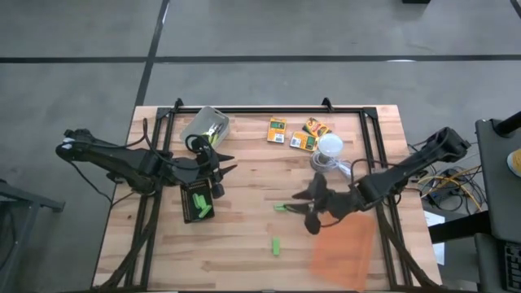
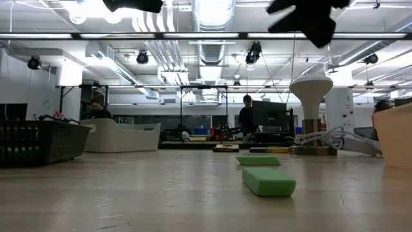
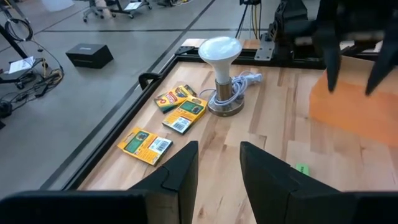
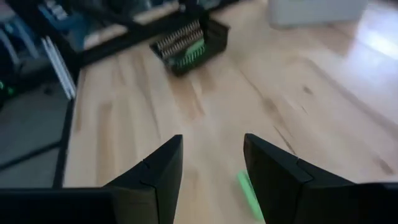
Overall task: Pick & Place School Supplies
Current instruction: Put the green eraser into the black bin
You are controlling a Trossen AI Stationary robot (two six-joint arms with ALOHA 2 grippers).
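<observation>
Two arms, matte black throughout, built of slender jointed segments with bulkier rounded housings at the joints. Left arm (image 1: pixel 122 161): thin dark cables looped along its length. Right arm (image 1: pixel 407 171): same build. Each ends in a two-fingered claw; fingers (image 3: pixel 180 171) are black, flat-faced, angular wedges with bevelled edges.

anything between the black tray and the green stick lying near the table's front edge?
Nothing: in the high view only bare wood lies between the black tray and that green stick.
</observation>
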